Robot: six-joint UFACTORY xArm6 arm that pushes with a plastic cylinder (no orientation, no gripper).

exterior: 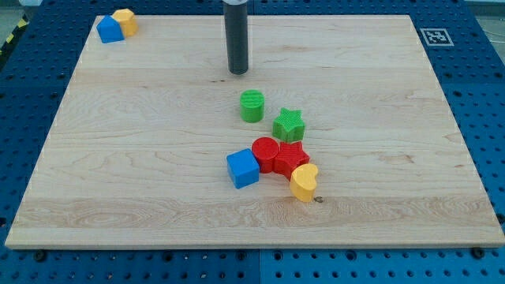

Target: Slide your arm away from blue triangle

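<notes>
Tip (pixel 238 72) bare rod, no pincer; blue triangle (pixel 110 30) far top-left. Slide right, skirting green cylinder (pixel 252 106).

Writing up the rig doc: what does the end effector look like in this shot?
The end effector is a plain straight rod, dark grey to black, round in section, with a smooth, slightly glossy surface. My tip ends flat and blunt. No cables, markings or labels show on it. The upper part runs out of the view's top, so the arm itself is not visible.
</notes>
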